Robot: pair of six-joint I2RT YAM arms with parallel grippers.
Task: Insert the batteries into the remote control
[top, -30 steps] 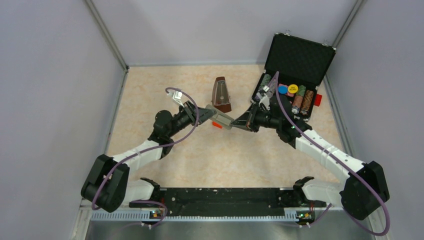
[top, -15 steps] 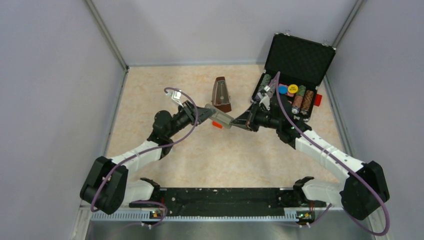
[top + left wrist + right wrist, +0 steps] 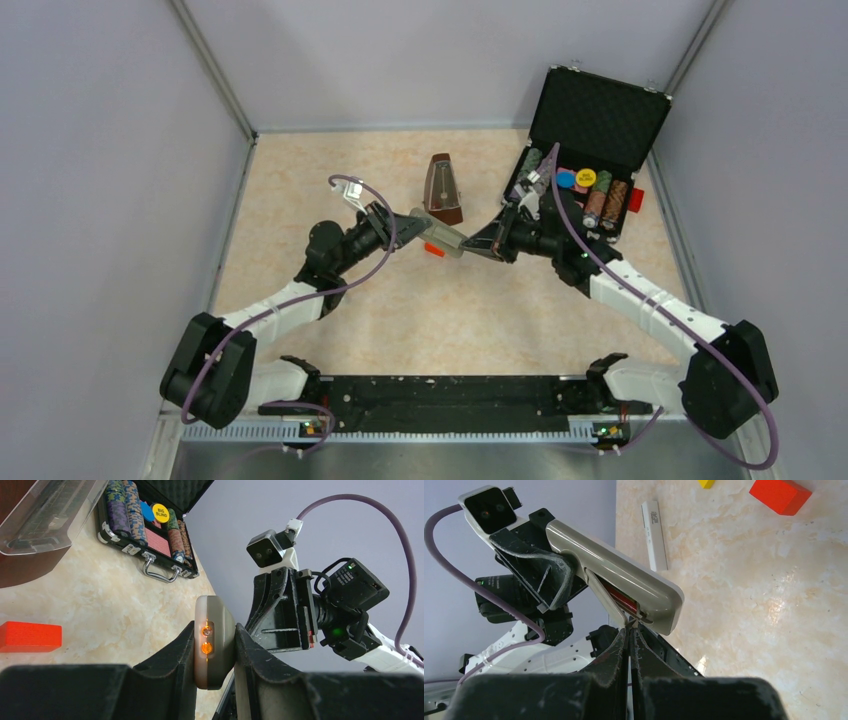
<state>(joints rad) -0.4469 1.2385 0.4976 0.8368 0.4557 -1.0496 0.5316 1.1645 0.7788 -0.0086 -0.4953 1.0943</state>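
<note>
Left pincer point(image 3: 416, 228) is clamped on the flat dull-grey plastic remote control point(image 3: 624, 572), holding it clear of the tabletop point(image 3: 450, 320) to expose the recess. From 3 o'clock, the right pincer point(image 3: 630, 628), fingers together, touches the ajar grey cover point(image 3: 605, 600). A red-orange cylindrical battery point(image 3: 620, 598) lies inside.

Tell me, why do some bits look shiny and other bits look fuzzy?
Right wrist view: light bounces off the glossy beige marbled table, leaving white glare patches, and the right claw looks fuzzy, probably from sitting so near the lens. Left wrist view: the left claw, gripping the flat grey plastic remote control, is dark and soft too. Top view: even light, only faint shadows.
</note>
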